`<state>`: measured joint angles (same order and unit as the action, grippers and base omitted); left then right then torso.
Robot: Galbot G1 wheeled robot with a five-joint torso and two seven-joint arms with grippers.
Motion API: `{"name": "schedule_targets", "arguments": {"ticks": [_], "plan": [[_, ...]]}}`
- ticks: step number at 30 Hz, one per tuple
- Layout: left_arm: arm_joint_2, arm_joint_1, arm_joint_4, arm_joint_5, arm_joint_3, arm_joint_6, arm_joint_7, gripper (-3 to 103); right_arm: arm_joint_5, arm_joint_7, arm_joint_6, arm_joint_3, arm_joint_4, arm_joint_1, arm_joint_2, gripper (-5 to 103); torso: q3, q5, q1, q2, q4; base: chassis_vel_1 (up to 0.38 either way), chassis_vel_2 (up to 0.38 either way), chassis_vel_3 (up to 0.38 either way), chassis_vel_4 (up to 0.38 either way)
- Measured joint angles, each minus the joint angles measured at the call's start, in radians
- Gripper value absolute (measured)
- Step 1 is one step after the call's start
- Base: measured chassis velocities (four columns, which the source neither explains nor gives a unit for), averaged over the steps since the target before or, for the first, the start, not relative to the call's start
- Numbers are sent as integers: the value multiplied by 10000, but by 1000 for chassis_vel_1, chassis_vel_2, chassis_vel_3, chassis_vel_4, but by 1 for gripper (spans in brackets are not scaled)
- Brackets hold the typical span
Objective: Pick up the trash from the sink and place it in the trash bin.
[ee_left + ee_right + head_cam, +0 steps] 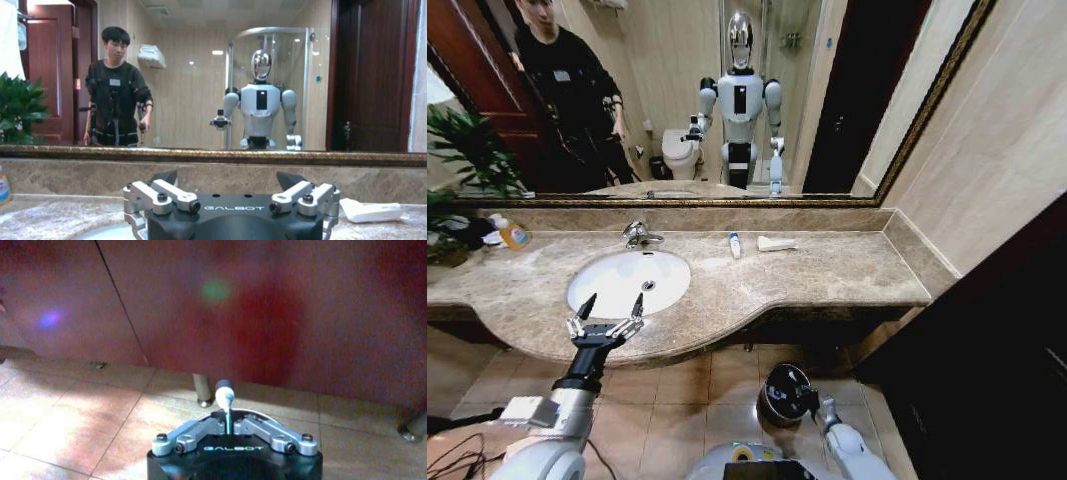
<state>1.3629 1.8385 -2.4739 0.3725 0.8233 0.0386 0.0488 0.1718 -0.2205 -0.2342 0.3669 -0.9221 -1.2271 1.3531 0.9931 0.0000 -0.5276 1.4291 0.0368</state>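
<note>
The white oval sink (pixel 607 285) is set in the beige marble countertop (pixel 827 272), with a chrome faucet (pixel 639 235) behind it. My left gripper (pixel 610 308) hovers open over the sink's front rim, nothing between its fingers (pixel 167 179). A small white tube (pixel 735 244) and a flat white packet (pixel 776 243) lie on the counter right of the faucet; the packet (pixel 370 211) also lies ahead of the left gripper. Low on the floor, my right gripper (pixel 810 399) is at the round black trash bin (pixel 772 385), shut on a thin white tube (pixel 224 391).
A yellow-orange soap bottle (pixel 515 236) and a potted plant (pixel 457 160) stand at the counter's left end. A large mirror (pixel 757 100) backs the counter. Dark red cabinet doors (pixel 267 315) and chrome legs (pixel 202 390) stand beyond the bin on tiled floor.
</note>
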Motion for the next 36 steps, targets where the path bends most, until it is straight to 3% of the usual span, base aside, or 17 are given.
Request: {"name": "schedule_targets", "arguments": {"ticks": [9, 11, 13, 17, 21, 29, 31, 34, 36], "plan": [[0, 0, 0, 0, 0, 0, 0, 100, -193, 187, -134, -36, -60, -73, 105, -2, 0, 0, 0, 0, 0, 0, 0, 0, 0], [0, 0, 0, 0, 0, 0, 0, 100, -291, 299, -107, -39, -163, -102, 122, 8, 0, 0, 0, 0, 0, 0, 0, 0, 0], [0, 0, 0, 0, 0, 0, 0, 100, -328, 315, -110, -38, -173, -105, 122, 8, 0, 0, 0, 0, 0, 0, 0, 0, 0], [0, 0, 0, 0, 0, 0, 0, 100, -473, 541, -233, -31, -168, -91, 161, 30, 0, -1, 0, 0, 0, 0, 0, 0, 0], [0, 0, 0, 0, 0, 0, 0, 100, -488, 649, -282, -21, -236, -117, 199, 35, 0, 1, 0, 0, 0, 0, 0, 0, 0], [0, 0, 0, 0, 0, 0, 0, 100, -509, 681, -228, -24, -606, -312, 89, 73, 0, 0, 0, 0, 0, 0, 0, 0, 0], [0, 1, 0, 0, 0, 0, 0, 100, -521, 681, -228, -25, -624, -335, 82, 73, 0, 0, 0, 0, 0, 0, 0, 0, 0], [0, 0, 0, 0, 0, 0, 0, 100, -562, 681, -222, -28, -689, -388, 87, 90, 0, 0, 0, 0, 0, 0, 0, 0, 0], [0, 0, 0, 0, 0, 0, 0, 100, -584, 681, -222, -29, -720, -408, 97, 95, 0, 1, 0, 0, 0, 0, 0, 0, 0]]}}
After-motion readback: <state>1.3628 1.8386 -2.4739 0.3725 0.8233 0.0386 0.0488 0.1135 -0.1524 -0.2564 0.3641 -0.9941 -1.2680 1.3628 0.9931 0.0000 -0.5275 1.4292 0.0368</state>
